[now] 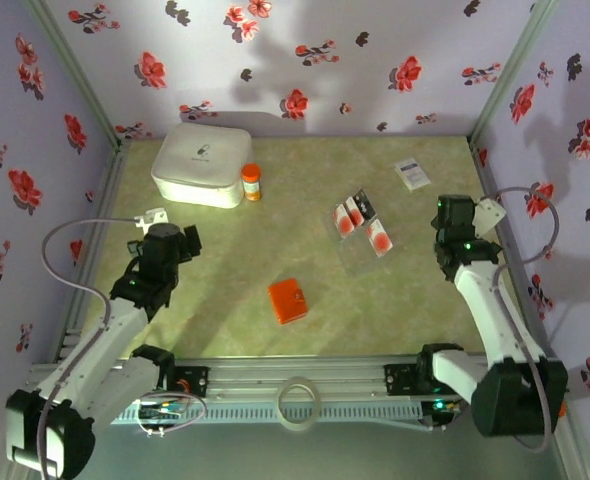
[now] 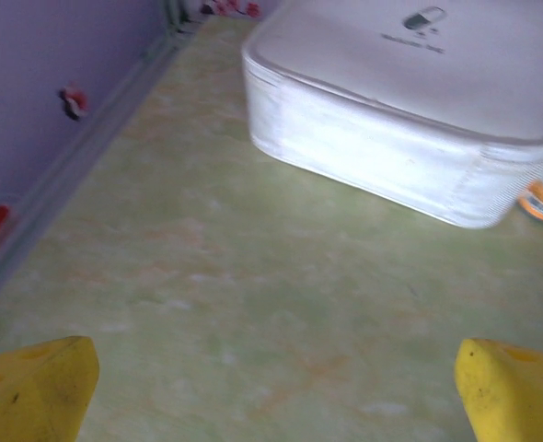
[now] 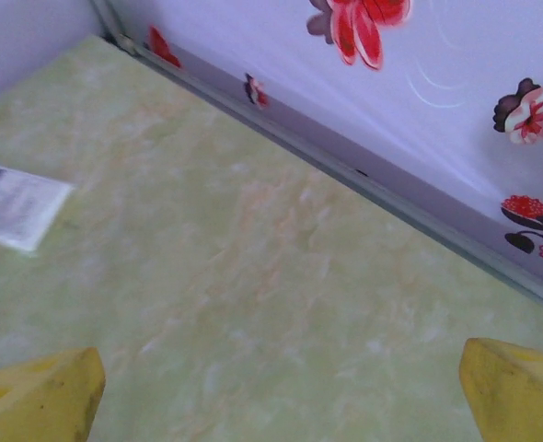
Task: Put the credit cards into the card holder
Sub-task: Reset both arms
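Note:
The orange card holder lies closed and flat on the green table, near the front centre. The credit cards, mostly white with red discs, lie in a loose cluster right of centre, one of them a little nearer. My left gripper hovers at the left, well apart from the holder, pointing at the white box; its yellow fingertips stand wide with bare table between them. Over at the right edge, my right gripper is open too, fingertips spread over bare table, right of the cards.
A white zip case stands at the back left with a small orange-capped bottle beside it. A white printed card lies at the back right, also at the left of the right wrist view. Flowered walls enclose the table.

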